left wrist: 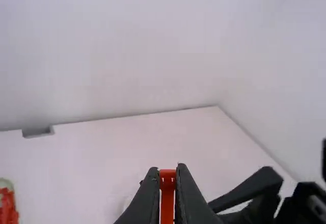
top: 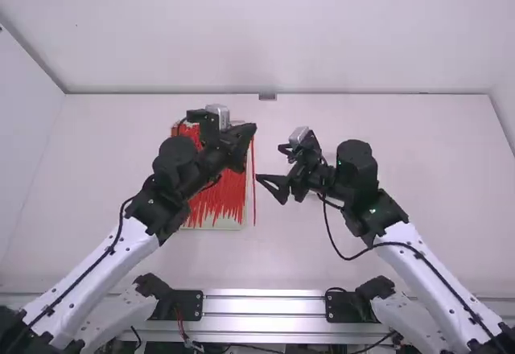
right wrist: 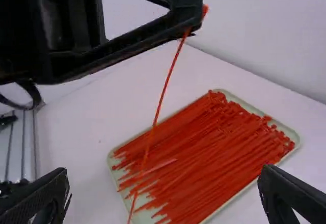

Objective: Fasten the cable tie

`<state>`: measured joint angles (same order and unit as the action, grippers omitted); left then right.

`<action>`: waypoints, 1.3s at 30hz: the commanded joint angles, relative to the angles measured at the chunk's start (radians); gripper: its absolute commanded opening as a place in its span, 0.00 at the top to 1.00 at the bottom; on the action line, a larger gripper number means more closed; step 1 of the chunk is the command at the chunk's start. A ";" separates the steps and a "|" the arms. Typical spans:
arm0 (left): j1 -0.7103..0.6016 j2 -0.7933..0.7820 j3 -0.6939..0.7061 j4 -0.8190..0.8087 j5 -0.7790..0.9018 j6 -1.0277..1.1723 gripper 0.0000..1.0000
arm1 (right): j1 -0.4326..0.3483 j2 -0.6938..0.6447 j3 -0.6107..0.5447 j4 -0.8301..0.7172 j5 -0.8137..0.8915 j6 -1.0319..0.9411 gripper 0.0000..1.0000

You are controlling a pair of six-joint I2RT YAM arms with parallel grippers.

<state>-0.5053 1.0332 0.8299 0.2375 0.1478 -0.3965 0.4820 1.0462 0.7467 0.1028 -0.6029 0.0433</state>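
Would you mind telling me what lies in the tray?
A heap of red ties fills the tray, covering its floor. One tie hangs above from the left tool.

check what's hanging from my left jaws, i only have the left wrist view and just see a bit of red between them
Observer: One red cable tie hangs down from the left gripper, pinched at its upper end.
Operator: where's the tray from there
Observer: The tray, piled with red ties, sits under the left arm. The hanging tie runs down along the tray's right edge.
Operator: is the right one ready
Observer: The right gripper has its jaws wide open. It is just right of the hanging tie, not touching it.
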 commanded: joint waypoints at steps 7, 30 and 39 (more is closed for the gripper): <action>-0.020 0.004 -0.017 0.068 0.002 -0.008 0.98 | 0.059 0.050 -0.008 0.080 0.105 0.040 0.09; -0.059 0.064 -0.017 0.180 -0.055 -0.022 0.98 | 0.067 0.071 -0.008 0.111 0.135 0.065 0.88; -0.058 0.064 -0.017 0.180 -0.060 0.004 0.98 | 0.063 0.071 -0.008 0.110 0.133 0.054 1.00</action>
<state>-0.5659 1.1000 0.8291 0.4129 0.0994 -0.4175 0.5472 1.1145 0.7464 0.2131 -0.4683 0.1028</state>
